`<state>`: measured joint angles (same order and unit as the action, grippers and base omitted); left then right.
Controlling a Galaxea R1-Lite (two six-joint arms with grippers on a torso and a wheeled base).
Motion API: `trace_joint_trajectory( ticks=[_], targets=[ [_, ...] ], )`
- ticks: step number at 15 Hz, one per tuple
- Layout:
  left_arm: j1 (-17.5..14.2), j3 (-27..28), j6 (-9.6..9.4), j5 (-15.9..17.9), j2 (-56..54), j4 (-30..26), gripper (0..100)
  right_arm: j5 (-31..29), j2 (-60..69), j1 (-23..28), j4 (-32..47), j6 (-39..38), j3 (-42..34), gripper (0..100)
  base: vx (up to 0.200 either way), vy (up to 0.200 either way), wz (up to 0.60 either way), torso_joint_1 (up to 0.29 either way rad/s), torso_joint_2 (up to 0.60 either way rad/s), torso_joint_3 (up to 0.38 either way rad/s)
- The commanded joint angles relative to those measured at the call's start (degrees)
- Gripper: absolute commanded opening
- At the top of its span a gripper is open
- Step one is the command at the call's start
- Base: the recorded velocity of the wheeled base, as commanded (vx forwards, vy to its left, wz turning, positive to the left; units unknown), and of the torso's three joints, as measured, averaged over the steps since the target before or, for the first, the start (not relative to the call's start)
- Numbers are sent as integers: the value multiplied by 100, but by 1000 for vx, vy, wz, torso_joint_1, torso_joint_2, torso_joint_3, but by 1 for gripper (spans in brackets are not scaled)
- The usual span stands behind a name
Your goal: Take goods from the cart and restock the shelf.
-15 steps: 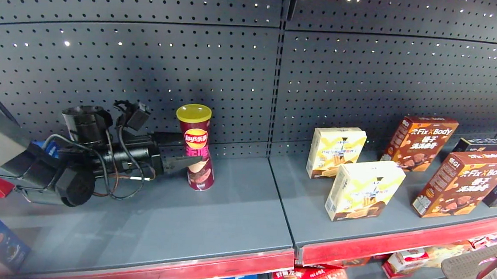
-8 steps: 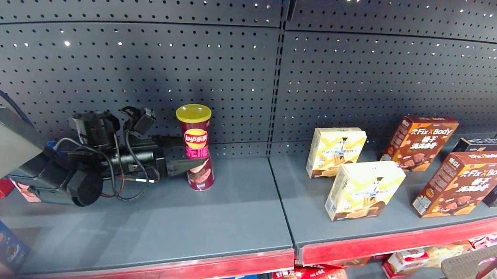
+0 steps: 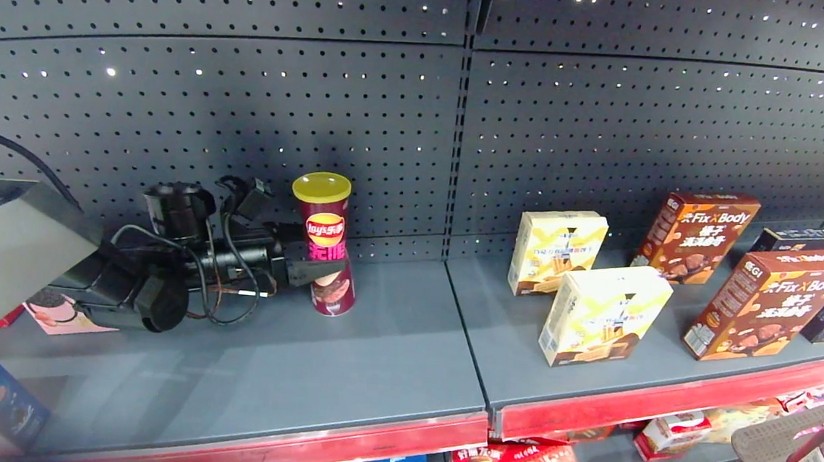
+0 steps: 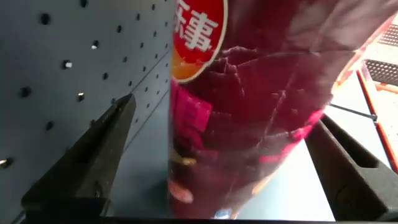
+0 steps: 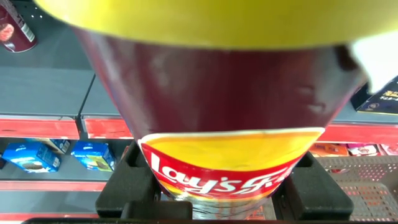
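Closest to me, low on my right side, my right gripper (image 5: pixel 217 193) is clamped on a second can (image 5: pixel 224 106) of chips, its pads pressed flat against the sides well below the yellow lid. I hold it above the grey basket (image 3: pixel 766 451) of the cart, I judge so that it is ready to go up once the first one is settled. Past the red front edge lies the grey shelf (image 3: pixel 263 394), and toward its back on my left side stands the chip can (image 3: pixel 325 228), upright with its base flat on the board and its label facing out, as stock should sit. My left gripper (image 3: pixel 322 250) lies level around its middle with the fingers spread wide. In the left wrist view there is a gap between each finger and the can, so the can stands on its own. Farther to my right, cream boxes (image 3: pixel 602 313) and brown boxes (image 3: pixel 762 302) stand in short rows, well apart from the can. Behind everything runs the dark pegboard wall (image 3: pixel 247 103), which the can nearly reaches.
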<state>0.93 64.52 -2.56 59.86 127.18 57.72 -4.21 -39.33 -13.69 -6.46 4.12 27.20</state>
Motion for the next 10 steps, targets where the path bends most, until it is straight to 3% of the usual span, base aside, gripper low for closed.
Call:
trace_joint_trajectory(
  ticks=[1,5,6,10],
  targets=[
    [57,95,10,0,61,-33,100,16,-14,-2,-4,1,-4,0,0,0,0,0,0,0],
    [57,192,10,9,131,-33,100,34,-14,-2,-4,1,-13,0,0,0,0,0,0,0],
    [57,210,1,9,210,-7,0,43,-5,-2,-4,1,-30,0,0,0,0,0,0,0],
    [66,236,10,0,201,-24,0,34,-5,-2,4,1,-48,0,0,0,0,0,0,0]
  ],
)
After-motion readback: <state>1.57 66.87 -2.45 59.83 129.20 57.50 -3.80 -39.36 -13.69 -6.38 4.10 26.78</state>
